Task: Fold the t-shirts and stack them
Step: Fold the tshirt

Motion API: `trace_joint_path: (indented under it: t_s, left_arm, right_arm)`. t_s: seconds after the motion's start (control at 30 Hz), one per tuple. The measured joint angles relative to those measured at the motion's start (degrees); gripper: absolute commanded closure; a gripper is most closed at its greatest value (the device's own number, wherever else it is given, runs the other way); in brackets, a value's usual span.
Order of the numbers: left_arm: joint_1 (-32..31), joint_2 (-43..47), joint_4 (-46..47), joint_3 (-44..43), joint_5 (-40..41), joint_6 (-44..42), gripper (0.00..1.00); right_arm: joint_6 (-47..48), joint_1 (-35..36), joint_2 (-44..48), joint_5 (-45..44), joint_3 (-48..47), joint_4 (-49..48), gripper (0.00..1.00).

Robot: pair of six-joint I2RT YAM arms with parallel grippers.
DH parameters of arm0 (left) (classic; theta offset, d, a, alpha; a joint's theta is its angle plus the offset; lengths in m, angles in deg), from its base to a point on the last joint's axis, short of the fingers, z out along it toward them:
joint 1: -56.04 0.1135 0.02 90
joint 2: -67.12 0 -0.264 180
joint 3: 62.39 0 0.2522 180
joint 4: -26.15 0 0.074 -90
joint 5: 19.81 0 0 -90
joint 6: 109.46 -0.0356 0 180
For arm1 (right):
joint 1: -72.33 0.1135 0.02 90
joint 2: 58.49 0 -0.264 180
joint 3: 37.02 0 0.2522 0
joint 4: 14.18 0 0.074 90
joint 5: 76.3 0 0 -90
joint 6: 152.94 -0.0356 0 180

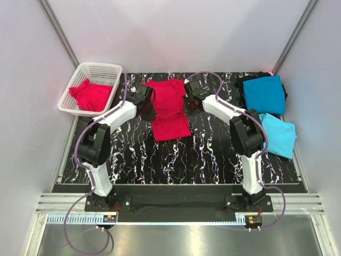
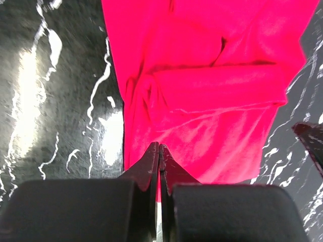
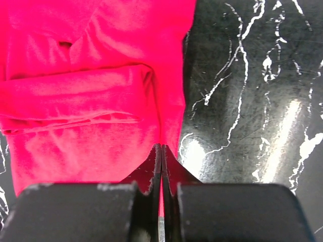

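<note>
A crimson-red t-shirt (image 1: 170,114) lies partly folded at the back middle of the black marbled table (image 1: 208,157). My left gripper (image 1: 153,108) is shut on its left edge, and a sliver of red cloth shows between the closed fingers in the left wrist view (image 2: 159,149). My right gripper (image 1: 186,104) is shut on the right edge in the same way (image 3: 161,149). The shirt's body fills the left wrist view (image 2: 217,96) and the right wrist view (image 3: 75,96), with a folded band across it. A teal-blue t-shirt (image 1: 265,93) and a sky-blue t-shirt (image 1: 280,134) lie folded at the right.
A white mesh basket (image 1: 99,67) at the back left holds another crumpled red t-shirt (image 1: 91,96). Grey walls close in the back and both sides. Part of the other arm shows dark at the right edge of the left wrist view (image 2: 312,143).
</note>
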Motion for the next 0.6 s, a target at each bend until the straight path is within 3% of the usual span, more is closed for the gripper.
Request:
trace_joint_path:
  t_s: [0.6]
  left_arm:
    - [-1.3, -8.9, -8.2, -6.5, 0.5, 1.9, 1.0]
  right_arm:
    - [0.1, 0.3, -5.9, 7.0, -6.1, -0.2, 1.0]
